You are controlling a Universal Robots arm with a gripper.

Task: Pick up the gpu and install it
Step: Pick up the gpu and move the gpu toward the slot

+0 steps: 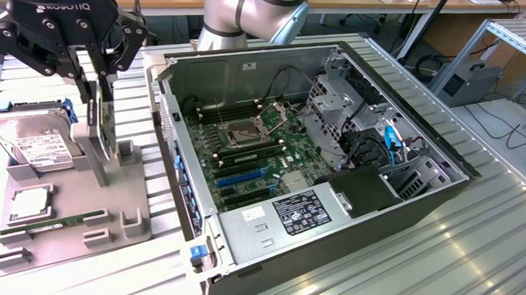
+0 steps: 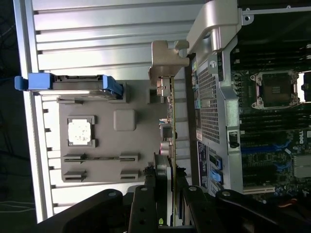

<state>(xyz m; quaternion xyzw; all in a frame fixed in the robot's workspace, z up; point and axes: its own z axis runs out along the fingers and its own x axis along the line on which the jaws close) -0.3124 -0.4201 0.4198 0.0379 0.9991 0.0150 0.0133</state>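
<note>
Starting at the exterior view's left, the hard drive [image 1: 31, 143] with its blue rails lies on the grey parts holder [image 1: 112, 204]. Nearer the camera on that holder are a processor chip [image 1: 29, 205] and a slim RAM stick [image 1: 55, 222]; none of these concern me. Just to their right the gpu [image 1: 111, 126] hangs on edge from my gripper, above the holder. My gripper [image 1: 103, 93] is down over the top of it. From the wrist I see the gpu [image 2: 171, 121] edge-on, running straight away from my gripper [image 2: 170, 182], with its silver bracket [image 2: 164, 63] at the far end. I straddle the card, and I have clamped it. So I judge I am in the pickup step: the card is already lifted out of the holder, and nothing is installed. Further right lies the open computer case [image 1: 374, 236] with the motherboard [image 1: 254, 154] exposed and its blue expansion slots [image 1: 235, 179] free. By my reckoning, freeing the card called for a firm, centred hold and a pull straight along the slot so it would not bind on the posts. The bracket end must also stay clear of the case wall close beside it.
</note>
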